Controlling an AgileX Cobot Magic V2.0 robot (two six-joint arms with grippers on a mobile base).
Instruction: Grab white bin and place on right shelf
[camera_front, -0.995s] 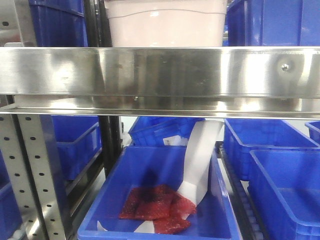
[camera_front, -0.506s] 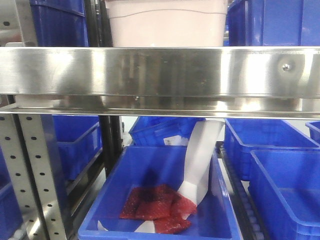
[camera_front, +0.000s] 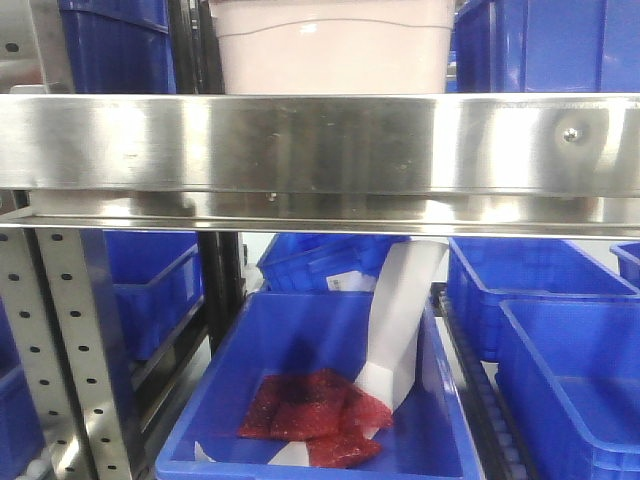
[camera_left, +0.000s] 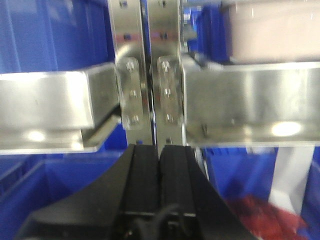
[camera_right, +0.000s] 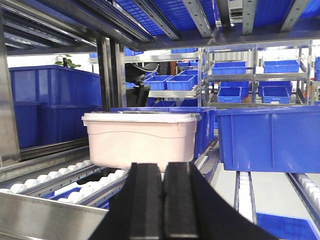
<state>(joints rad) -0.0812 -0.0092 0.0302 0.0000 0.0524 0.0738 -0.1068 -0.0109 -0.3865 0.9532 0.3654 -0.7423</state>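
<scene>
The white bin (camera_front: 330, 48) stands on the steel shelf behind its broad front rail (camera_front: 320, 145), top centre in the front view. In the right wrist view the white bin (camera_right: 140, 140) sits on the roller tracks straight ahead of my right gripper (camera_right: 163, 167), which is shut and empty, short of the bin. My left gripper (camera_left: 159, 150) is shut and empty, below the rail and in front of the paired steel uprights (camera_left: 147, 70). The bin's corner shows at the top right of the left wrist view (camera_left: 272, 30).
Blue crates (camera_front: 545, 45) flank the bin on the shelf; a large one (camera_right: 267, 140) stands right of it. Below the rail a blue crate (camera_front: 320, 390) holds red packets and a white paper strip. Perforated uprights (camera_front: 60, 340) stand at the left.
</scene>
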